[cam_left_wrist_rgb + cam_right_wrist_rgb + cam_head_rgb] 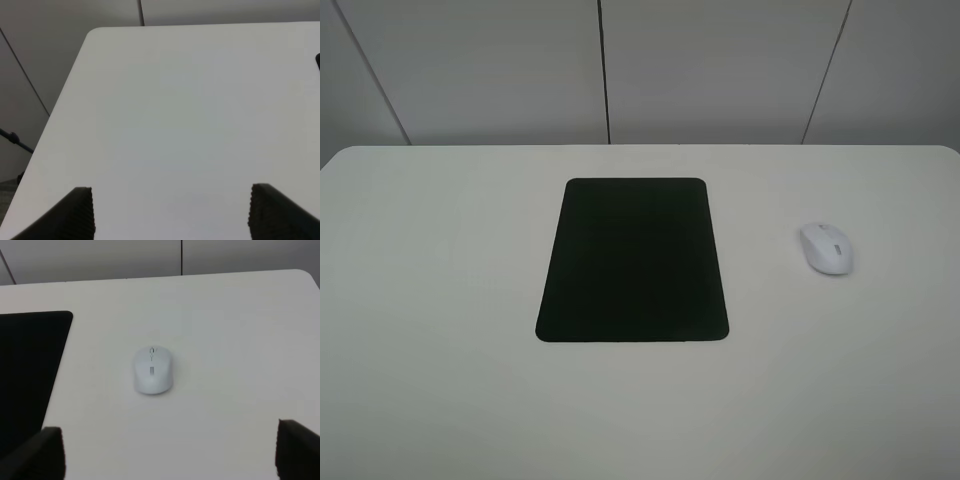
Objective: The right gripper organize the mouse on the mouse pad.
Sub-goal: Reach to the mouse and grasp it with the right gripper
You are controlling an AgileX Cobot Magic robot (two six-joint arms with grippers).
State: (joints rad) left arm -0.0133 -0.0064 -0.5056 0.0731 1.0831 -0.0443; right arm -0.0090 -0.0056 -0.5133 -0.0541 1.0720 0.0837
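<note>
Mouse (827,248) sits on the white table (440,300), off the mouse pad (633,260) and well apart from its right edge. Right gripper (172,452) has its fingers spread wide and holds nothing; in its wrist view the mouse lies straight ahead, roughly centred on the gap, its long axis along the line of approach and its wheel end pointing away, so the fingers would likely close across its narrow width. Left gripper (172,210), also spread wide, hangs over bare table, so the right arm is judged nearer.
</note>
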